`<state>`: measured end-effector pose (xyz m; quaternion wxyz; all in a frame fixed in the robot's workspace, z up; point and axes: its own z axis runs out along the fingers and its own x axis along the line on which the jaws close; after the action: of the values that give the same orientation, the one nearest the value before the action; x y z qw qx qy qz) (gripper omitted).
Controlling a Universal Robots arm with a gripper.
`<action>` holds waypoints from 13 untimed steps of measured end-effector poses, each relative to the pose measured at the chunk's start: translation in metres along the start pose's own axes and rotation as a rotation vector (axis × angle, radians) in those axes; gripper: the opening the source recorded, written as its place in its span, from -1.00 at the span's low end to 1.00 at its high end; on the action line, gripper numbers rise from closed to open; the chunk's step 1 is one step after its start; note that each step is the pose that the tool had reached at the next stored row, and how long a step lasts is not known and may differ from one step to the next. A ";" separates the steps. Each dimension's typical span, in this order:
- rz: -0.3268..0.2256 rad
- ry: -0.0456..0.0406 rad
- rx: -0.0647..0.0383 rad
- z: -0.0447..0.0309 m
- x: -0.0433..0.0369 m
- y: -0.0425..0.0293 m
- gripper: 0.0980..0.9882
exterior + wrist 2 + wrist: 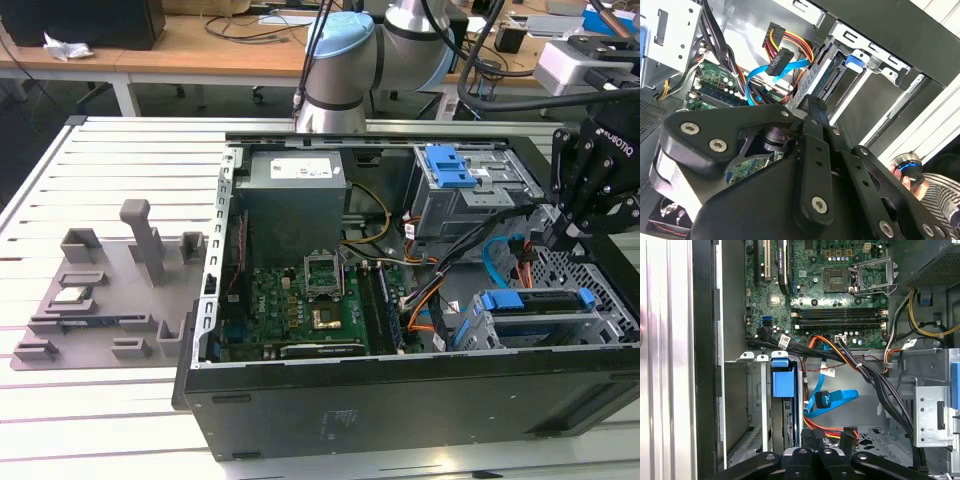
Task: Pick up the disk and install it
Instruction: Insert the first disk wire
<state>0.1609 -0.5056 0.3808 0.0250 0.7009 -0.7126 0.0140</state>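
The disk (530, 300) sits in the lower drive cage (600, 325) at the exterior view's right, inside the open computer case, its blue carrier rails facing up. In the first wrist view the blue carrier (781, 382) and the disk's edge (790, 425) stand in a cage slot. My black gripper (553, 238) hangs just above that cage, apart from the disk. Its fingers are shut together with nothing between them, tips close beside the slot (815, 440). In the second wrist view the gripper (815, 104) points toward the cage.
Orange, blue and black cables (840, 390) run beside the cage. An upper drive cage with a blue latch (450, 165) and the motherboard (300, 300) lie further in. A grey fixture plate (100, 330) holding a small silver chip (72, 295) lies at the exterior view's left. A hand (912, 180) holds a round knob.
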 end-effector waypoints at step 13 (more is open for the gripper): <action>0.000 0.0006 0.000 -0.0003 -0.0065 0.0020 -0.41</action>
<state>0.1590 -0.4991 0.3807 0.0252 0.7009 -0.7126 0.0142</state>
